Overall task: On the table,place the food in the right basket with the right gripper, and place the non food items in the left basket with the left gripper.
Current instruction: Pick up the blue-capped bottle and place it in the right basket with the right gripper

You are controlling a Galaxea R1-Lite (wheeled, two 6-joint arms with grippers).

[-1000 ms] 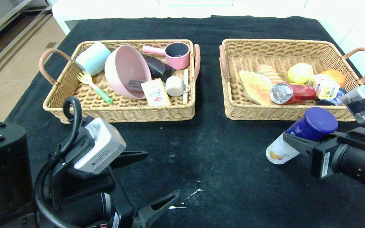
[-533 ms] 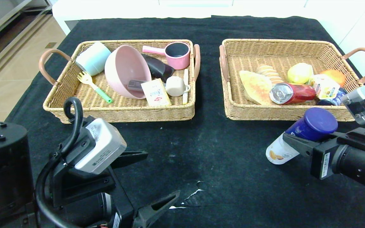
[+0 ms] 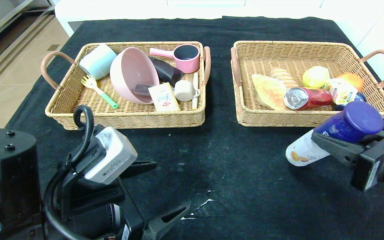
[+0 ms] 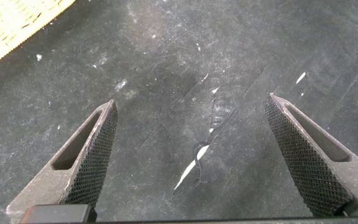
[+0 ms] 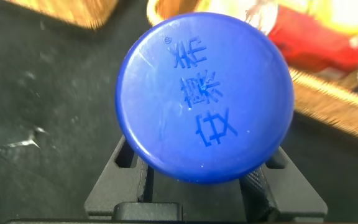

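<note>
Blue-capped bottle (image 3: 338,135) is clamped in my right pincer (image 3: 337,146) at the frame's right, below the right basket (image 3: 312,118); my left pincer (image 3: 160,193) gapes apart, lower left.

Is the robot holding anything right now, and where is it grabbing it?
Yes. The right gripper holds the blue-capped bottle, its jaws shut on the body just below the cap. The left gripper holds nothing; its jaws stand open.
</note>
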